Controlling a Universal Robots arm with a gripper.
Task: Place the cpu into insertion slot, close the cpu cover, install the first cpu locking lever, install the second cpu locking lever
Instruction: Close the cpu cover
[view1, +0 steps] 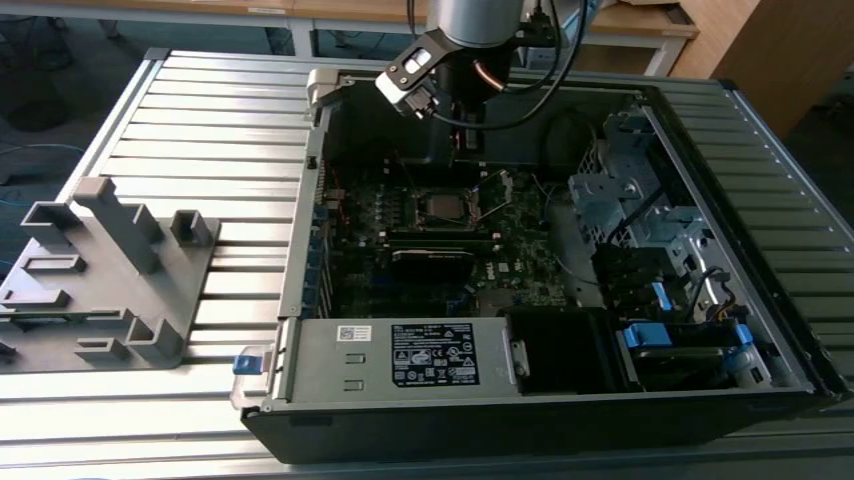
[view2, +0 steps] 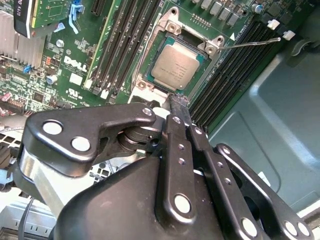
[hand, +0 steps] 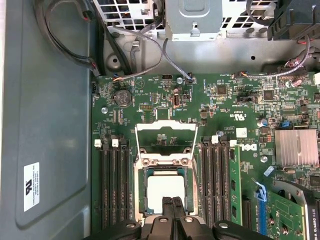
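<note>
- CPU (view2: 180, 65) sits in the slot (hand: 142, 192) on the board.
- Cover (hand: 165, 127) is flipped open, standing beside the slot.
- Gripper (view2: 179, 100) hangs at the CPU's near edge, fingers pressed together, holding nothing.

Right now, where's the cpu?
In both wrist views the cpu sits in the insertion slot, between the two banks of memory slots, with the cpu cover standing open and the gripper over its edge.

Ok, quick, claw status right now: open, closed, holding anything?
Claw: closed, holding nothing, tips near the edge of the cpu, which sits in the insertion slot; cpu cover open.
</note>
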